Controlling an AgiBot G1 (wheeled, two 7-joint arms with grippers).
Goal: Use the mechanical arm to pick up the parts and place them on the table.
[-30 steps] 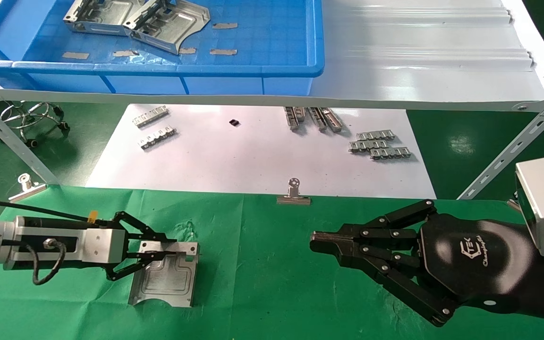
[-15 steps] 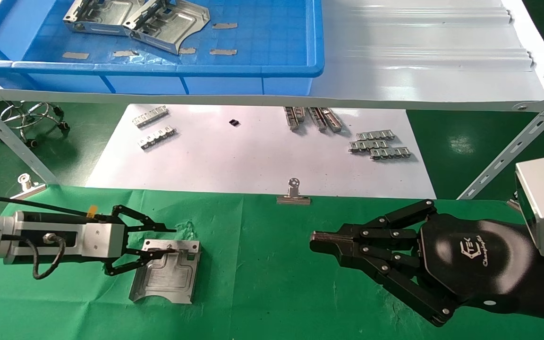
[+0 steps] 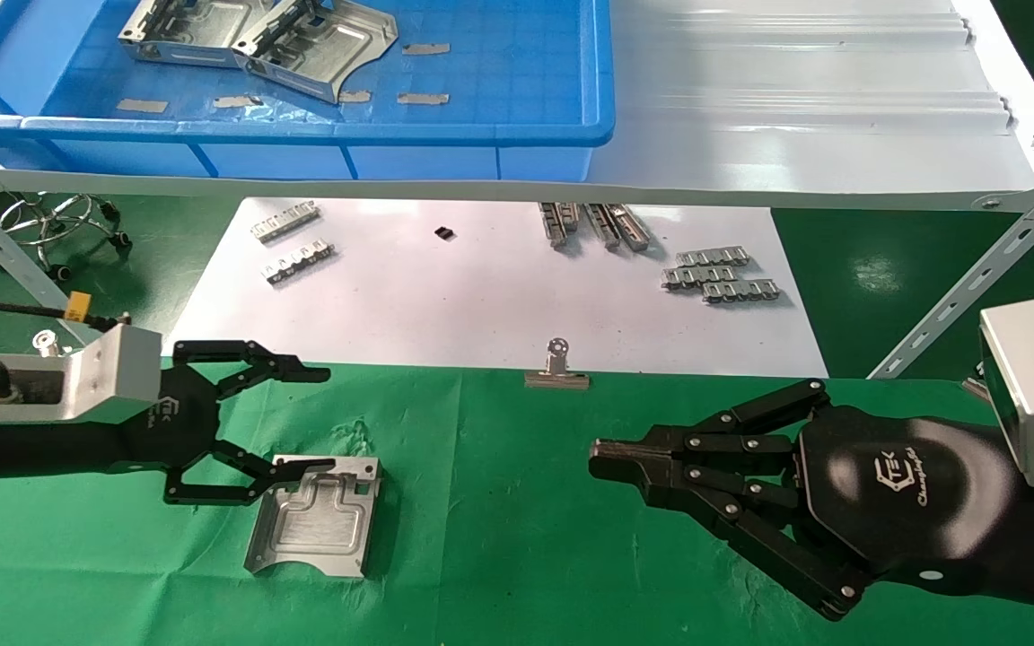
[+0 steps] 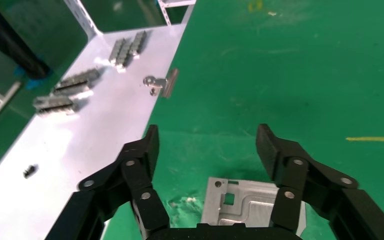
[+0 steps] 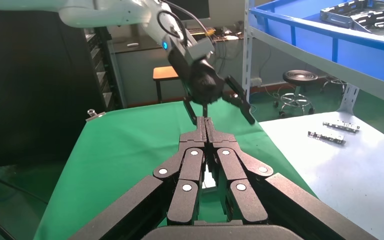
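since the left black linked-finger claw (image 3: 297, 417) hangs wide open with its lower finger well above the flat silver stamped sheet-metal plate (image 3: 313, 518), there is little risk of that finger catching the folded rim as the arm moves off, which would drag or tip the plate; finger and rim do not touch. that plate lies flat on the wrinkled green cloth worktop (image 3: 499, 538), near its left front, well apart from the small silver binder clip (image 3: 557, 370) at the cloth's far edge. its long axis runs roughly from the robot outward, leaning slightly to the right; the slotted folded edge points away from the robot and the end with curved cut-out corners faces it. two more silver stamped plates (image 3: 257, 36) sit overlapped in the blue plastic tray (image 3: 517, 135) on the shelf above, so a later reach could nudge one against the other. the right black linked-finger claw (image 3: 607, 459) hovers idle over the right of the cloth, fingers pressed together on nothing
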